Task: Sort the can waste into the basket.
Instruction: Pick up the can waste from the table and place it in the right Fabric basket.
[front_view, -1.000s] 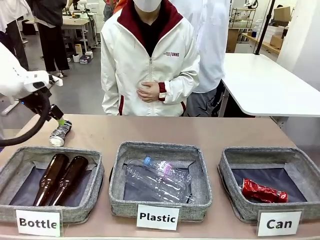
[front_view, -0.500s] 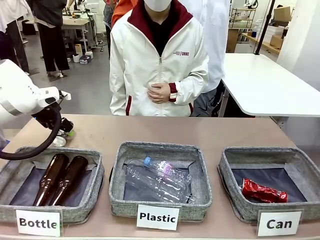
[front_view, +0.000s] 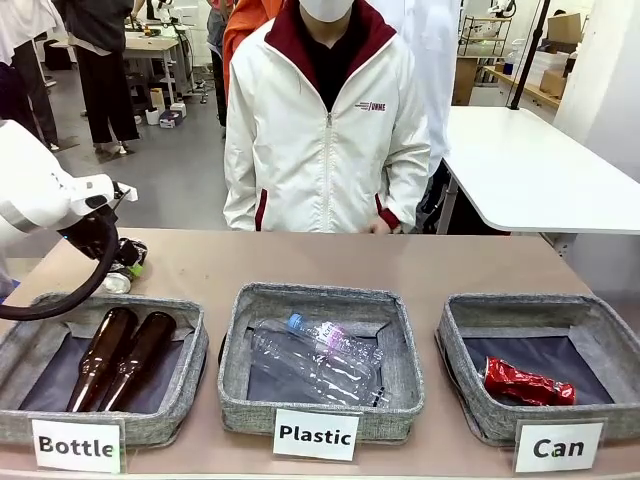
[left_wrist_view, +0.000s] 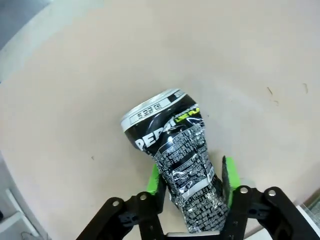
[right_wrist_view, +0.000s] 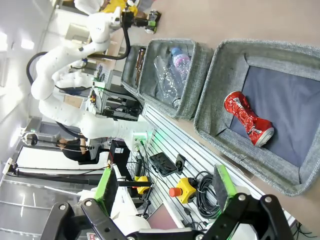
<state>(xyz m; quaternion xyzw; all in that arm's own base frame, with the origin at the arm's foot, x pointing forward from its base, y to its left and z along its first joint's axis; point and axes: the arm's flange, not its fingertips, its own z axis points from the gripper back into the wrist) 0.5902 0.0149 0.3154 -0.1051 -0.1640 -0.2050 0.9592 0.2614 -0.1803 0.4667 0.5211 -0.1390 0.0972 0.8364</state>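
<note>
A dented black can (left_wrist_view: 175, 145) with a silver end lies on the tan table, and my left gripper (left_wrist_view: 192, 177) is shut on it, a green pad against each side. From the front, that can (front_view: 120, 277) sits at the far left of the table, half hidden behind my left gripper (front_view: 128, 256). A crushed red can (front_view: 528, 384) lies inside the grey basket (front_view: 470, 322) labelled "Can" at the right. The right wrist view looks down on the red can (right_wrist_view: 247, 120) in this basket (right_wrist_view: 216, 87); my right gripper (right_wrist_view: 165, 187) is open and holds nothing.
The "Bottle" basket (front_view: 190, 320) holds two brown glass bottles (front_view: 120, 355). The "Plastic" basket (front_view: 240, 310) holds clear plastic bottles (front_view: 320, 355). A person in a white jacket (front_view: 325, 140) stands at the far edge. Bare table runs between the baskets and the person.
My left gripper came down over the black can and shut on it. The person shifted to the right and lowered one hand from the belly.
</note>
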